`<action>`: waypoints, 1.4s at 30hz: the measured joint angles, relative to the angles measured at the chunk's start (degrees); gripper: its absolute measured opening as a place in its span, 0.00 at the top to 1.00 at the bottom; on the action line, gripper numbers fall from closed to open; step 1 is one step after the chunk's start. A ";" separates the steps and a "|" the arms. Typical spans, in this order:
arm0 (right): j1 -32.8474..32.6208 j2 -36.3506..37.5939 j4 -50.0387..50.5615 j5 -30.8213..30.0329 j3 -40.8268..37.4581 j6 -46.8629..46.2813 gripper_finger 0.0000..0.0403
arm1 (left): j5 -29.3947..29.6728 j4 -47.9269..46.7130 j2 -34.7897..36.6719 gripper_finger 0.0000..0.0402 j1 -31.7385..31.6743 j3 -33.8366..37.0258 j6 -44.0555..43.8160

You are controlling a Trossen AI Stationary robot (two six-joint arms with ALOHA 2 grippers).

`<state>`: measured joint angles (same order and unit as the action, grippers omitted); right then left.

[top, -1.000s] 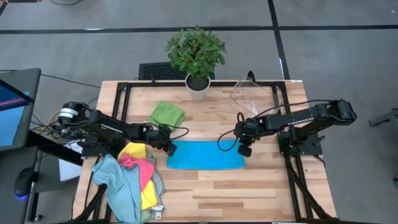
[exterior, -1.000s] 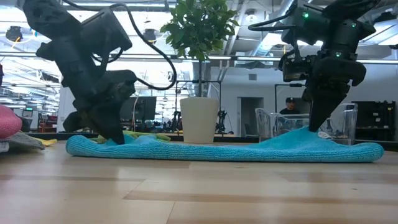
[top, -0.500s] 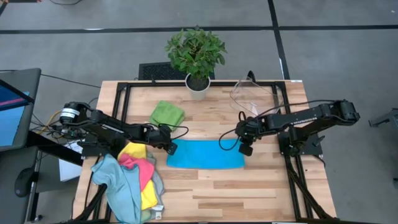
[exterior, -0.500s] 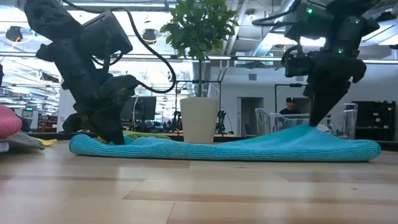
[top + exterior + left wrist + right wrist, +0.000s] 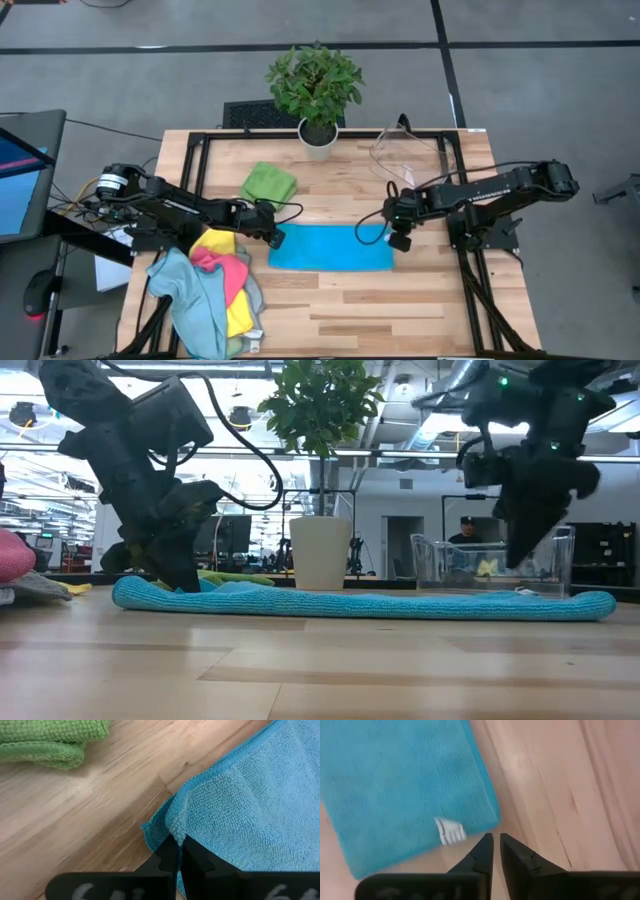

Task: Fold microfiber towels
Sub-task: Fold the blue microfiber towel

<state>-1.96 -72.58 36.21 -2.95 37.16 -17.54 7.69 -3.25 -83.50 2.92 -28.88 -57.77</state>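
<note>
Now blue towel (image 5: 332,248) below right tool (image 5: 398,241)

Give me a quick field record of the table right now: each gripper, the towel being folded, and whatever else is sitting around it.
towel in work: blue microfiber towel, folded flat at table centre
left gripper: shut on the blue towel's left corner
right gripper: raised clear above the towel's right end, fingers nearly closed, holding nothing
finished fold: bright green folded towel, behind the blue one
waiting pile: heap of teal, pink and yellow towels, front left
other: clear plastic bin; potted plant, back edge
</note>
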 joint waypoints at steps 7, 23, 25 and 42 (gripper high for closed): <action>0.00 1.53 -10.64 -0.06 0.76 -1.14 0.88 | -0.39 -0.06 0.00 1.00 -0.04 0.04 -0.05; -1.64 -10.62 -10.43 -0.34 -2.65 -6.01 0.92 | 0.89 -0.49 -0.02 1.00 0.00 0.04 0.06; -1.67 -9.92 -10.42 -0.36 -2.80 -6.20 0.93 | 0.64 -0.70 -0.02 1.00 -0.02 0.04 0.07; -0.79 -8.65 -9.08 -2.00 -3.05 -5.95 0.93 | 0.20 -1.70 1.07 1.00 -0.04 0.19 -2.58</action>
<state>-2.74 -81.23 27.13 -4.95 34.11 -23.49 7.89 -4.95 -82.43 2.87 -28.69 -60.35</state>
